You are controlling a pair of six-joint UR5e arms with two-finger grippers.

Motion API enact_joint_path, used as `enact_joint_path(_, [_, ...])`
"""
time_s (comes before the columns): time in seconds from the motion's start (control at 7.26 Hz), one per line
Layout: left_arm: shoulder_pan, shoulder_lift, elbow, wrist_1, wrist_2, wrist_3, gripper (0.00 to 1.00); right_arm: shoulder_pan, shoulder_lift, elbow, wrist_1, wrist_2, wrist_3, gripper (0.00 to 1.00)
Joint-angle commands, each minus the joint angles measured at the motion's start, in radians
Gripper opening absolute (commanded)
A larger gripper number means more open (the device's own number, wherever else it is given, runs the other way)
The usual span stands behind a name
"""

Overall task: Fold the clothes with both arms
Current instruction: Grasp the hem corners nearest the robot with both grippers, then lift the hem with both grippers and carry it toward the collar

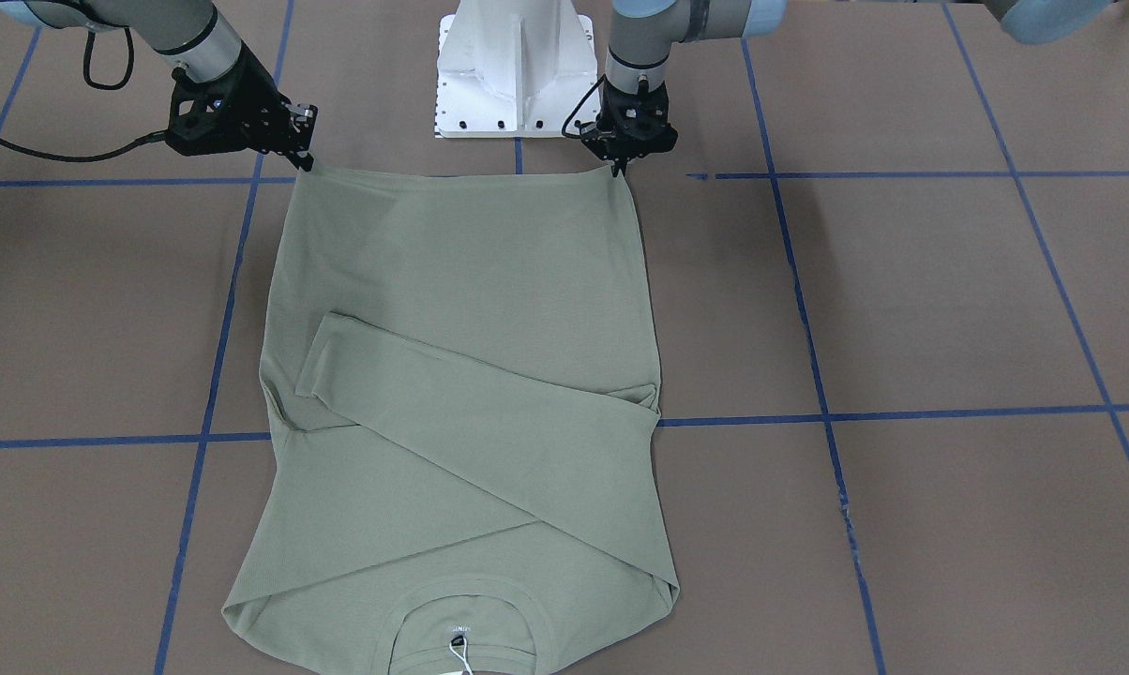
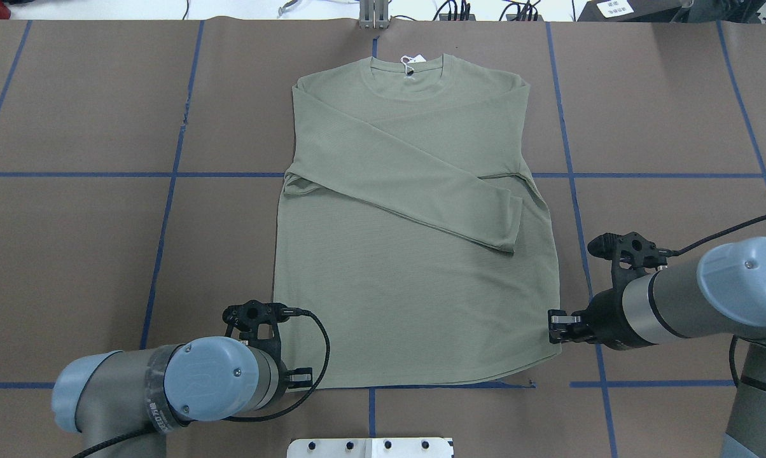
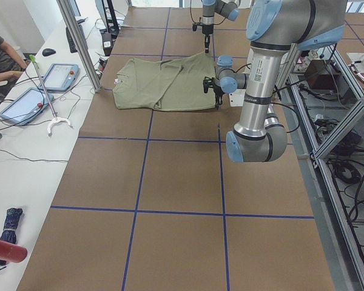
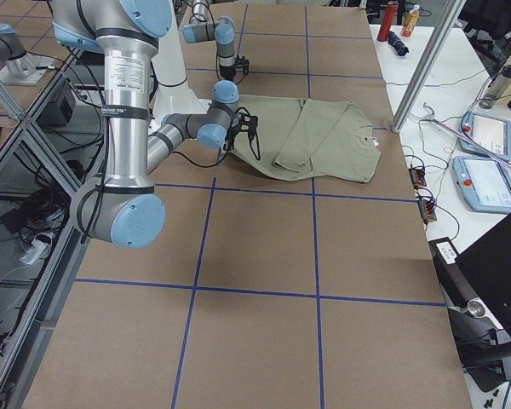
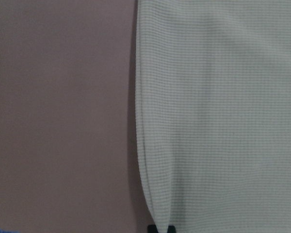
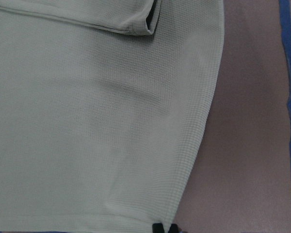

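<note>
A broad table covered in smooth brown paper (image 2: pixel 71 95) carries everything, and thin blue tape lines (image 2: pixel 103 173) divide it into a grid of large rectangles. A sage-green long-sleeved knit shirt (image 2: pixel 408 286) lies flat near its middle, covering 1 crossing of the lines. Its round collar (image 2: pixel 408 83) points away from the robot, and its hem lies near a white metal pedestal base (image 2: pixel 370 447) that stands at the robot's edge. 1 sleeve (image 2: pixel 408 172) lies slantwise across the chest, its cuff toward the robot's right. A white paper tag (image 2: pixel 415 59) on a string rests at the collar.
</note>
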Motion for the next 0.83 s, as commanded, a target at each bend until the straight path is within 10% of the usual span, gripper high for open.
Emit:
enact_joint_path(0.0, [0.000,0.000,-0.109,0.102,-0.006,0.001,0.00,0.008,-0.014,0.029,-0.003,0.026,0.004,0.00])
enact_joint_path(0.69, [0.109,-0.003,-0.344,0.379,-0.012,0.014,0.00,-0.148,-0.091,0.184,-0.005,0.213,0.135,0.00])
